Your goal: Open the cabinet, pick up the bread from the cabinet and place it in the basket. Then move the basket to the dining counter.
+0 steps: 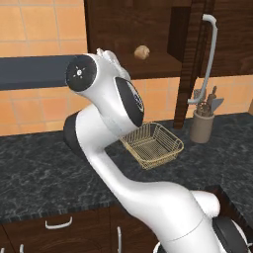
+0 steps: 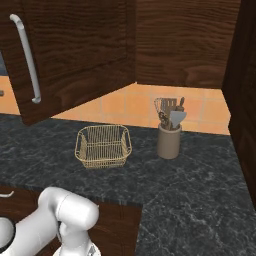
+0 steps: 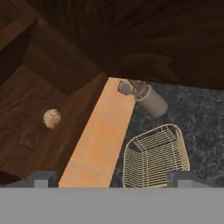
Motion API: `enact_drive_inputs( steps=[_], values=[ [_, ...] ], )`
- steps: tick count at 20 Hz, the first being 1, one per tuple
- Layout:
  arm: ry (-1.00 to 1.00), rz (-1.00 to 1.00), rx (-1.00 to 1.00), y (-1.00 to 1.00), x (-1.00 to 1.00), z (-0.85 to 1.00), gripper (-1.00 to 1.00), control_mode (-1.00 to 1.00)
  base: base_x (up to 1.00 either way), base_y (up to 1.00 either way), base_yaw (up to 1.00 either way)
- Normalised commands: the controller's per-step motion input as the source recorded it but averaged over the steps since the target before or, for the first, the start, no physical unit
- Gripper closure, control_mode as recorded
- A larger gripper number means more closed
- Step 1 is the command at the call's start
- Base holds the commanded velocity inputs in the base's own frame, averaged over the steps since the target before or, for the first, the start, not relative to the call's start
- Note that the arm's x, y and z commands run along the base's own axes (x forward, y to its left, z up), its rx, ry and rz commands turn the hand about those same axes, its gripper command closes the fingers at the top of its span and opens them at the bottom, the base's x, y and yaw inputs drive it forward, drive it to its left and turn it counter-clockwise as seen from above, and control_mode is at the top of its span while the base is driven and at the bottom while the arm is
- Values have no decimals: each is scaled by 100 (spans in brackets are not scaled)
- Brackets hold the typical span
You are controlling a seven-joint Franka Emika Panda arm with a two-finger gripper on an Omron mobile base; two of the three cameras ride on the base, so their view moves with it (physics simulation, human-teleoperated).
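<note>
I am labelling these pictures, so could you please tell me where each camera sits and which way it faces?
Left base view: behind the arm on its left, facing the open cabinet with the bread on its shelf, above the wire basket; the white arm rises from the lower right.
Right base view: behind on the right, facing the cabinet door, basket and utensil holder; a white arm joint shows at lower left.
Hand view: on the hand, looking down past the open claw.
All three share the basket and utensil holder on the black counter.
</note>
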Motion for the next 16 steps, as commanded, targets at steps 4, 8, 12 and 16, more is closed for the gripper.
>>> enact_drive_inputs(
  steps=[4, 8, 12, 16],
  values=[
    [-38, -32, 14, -3, 52, -5, -100, -100, 0, 0, 0],
    [-52, -36, 34, -10, 15, -36, -100, -100, 0, 0, 0],
    [-36, -34, 37, -31, 31, -33, -100, -100, 0, 0, 0],
    [-29, -26, 31, -40, 39, -14, -100, -100, 0, 0, 0]
  ],
)
